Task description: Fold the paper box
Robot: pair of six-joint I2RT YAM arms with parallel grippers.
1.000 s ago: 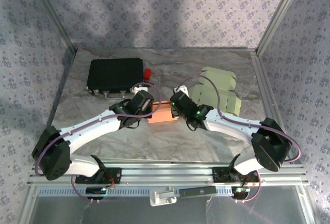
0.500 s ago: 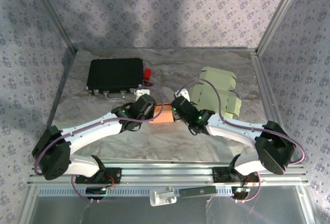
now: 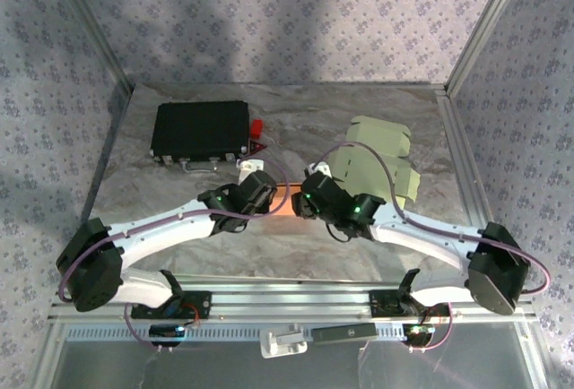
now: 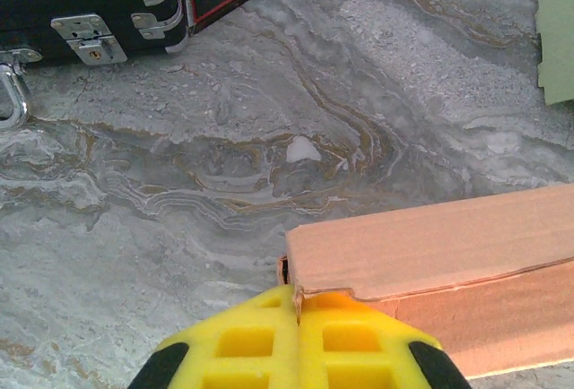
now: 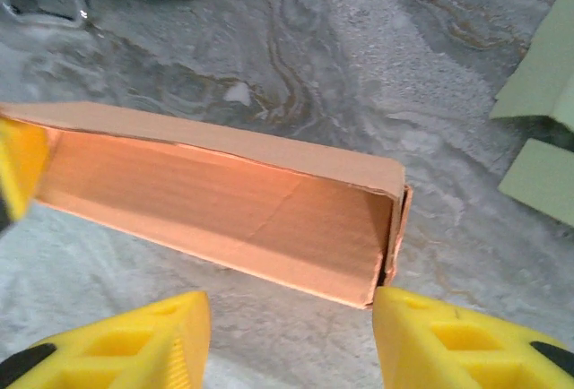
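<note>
The left arm (image 3: 170,223) and right arm (image 3: 430,228) stretch low and inward over the marbled table (image 3: 179,255), and the 2 wrists meet mid-table. Between them lies the orange paper box (image 5: 224,201), a long tray with one long side open. The left gripper (image 4: 298,344) is pinched together on one end edge. The right gripper (image 5: 291,317) stands wide apart at the closed right end.

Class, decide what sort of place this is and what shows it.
Most likely a robot lab test cell: aluminium frame and patterned backdrop walls enclose a marble-print table; left arm and right arm are bolted to a near rail.
</note>
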